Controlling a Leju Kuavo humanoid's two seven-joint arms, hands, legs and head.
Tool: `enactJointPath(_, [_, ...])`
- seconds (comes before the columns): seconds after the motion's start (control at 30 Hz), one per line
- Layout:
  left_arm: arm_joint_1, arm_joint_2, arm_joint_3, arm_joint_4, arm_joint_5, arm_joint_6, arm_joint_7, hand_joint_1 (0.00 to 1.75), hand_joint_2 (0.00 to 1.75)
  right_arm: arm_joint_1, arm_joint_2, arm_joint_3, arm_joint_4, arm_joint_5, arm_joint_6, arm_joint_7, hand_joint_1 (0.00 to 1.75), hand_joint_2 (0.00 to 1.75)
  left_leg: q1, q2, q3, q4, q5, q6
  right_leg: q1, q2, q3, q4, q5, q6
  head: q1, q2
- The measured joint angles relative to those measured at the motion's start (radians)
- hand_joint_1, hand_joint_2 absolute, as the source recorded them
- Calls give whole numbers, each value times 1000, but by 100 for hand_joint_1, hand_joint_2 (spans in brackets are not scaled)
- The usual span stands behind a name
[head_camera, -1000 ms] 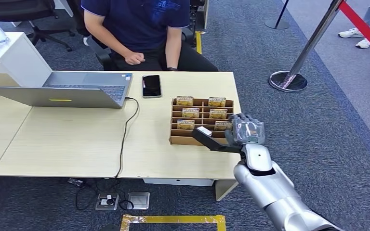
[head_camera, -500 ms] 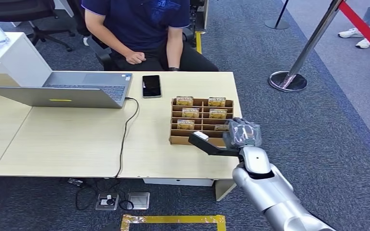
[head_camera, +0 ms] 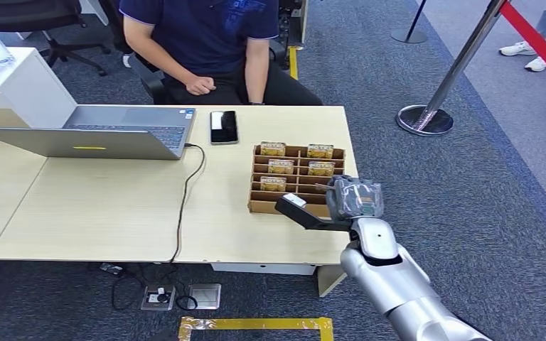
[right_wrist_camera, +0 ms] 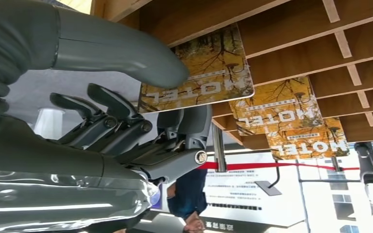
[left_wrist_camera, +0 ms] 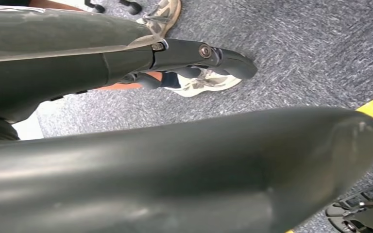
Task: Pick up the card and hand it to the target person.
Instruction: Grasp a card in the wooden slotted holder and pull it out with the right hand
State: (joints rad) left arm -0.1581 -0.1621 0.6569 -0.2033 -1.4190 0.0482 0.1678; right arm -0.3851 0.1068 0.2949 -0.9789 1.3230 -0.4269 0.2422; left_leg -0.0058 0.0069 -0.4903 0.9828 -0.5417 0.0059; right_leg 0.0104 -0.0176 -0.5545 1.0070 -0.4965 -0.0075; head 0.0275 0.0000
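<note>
A brown slotted box (head_camera: 256,207) stands near the table's right end and holds several yellow HOTEL cards (head_camera: 281,166). My right hand (head_camera: 354,199) hovers over the box's front right corner, with its dark camera mount reaching left. In the right wrist view the thumb (right_wrist_camera: 126,51) and a finger (right_wrist_camera: 187,121) pinch one HOTEL card (right_wrist_camera: 196,73), which stands free of the slots (right_wrist_camera: 291,43). Two more cards (right_wrist_camera: 277,109) sit in the slots beyond it. My left hand (left_wrist_camera: 199,53) hangs over the carpet with nothing in its fingers. A person (head_camera: 206,42) sits at the table's far side.
An open laptop (head_camera: 92,131) and a black phone (head_camera: 224,126) lie on the wooden table (head_camera: 99,206), and a cable (head_camera: 185,199) runs off its front edge. A stanchion base (head_camera: 425,119) with a red belt (head_camera: 533,35) stands on the carpet to the right.
My right hand has drawn back toward the table's front edge and a little left. It now covers the box's front right slot, where a card showed before.
</note>
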Motion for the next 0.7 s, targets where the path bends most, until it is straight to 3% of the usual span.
enactJointPath(0.4, [0, -1, 0, 0, -2, 1, 2, 0, 0, 10, 0, -5, -24, 6, -36, 1, 175, 175, 0, 0, 0, 0, 0, 0, 0, 0, 0, 0, 0, 0, 0, 0])
enactJointPath(0.7, [6, -1, 0, 0, 13, 20, -1, 0, 0, 58, -30, -3, -346, -70, -91, -89, 175, 175, 0, 0, -1, 0, 0, 0, 0, 0, 0, 0, 0, 0, 0, 0])
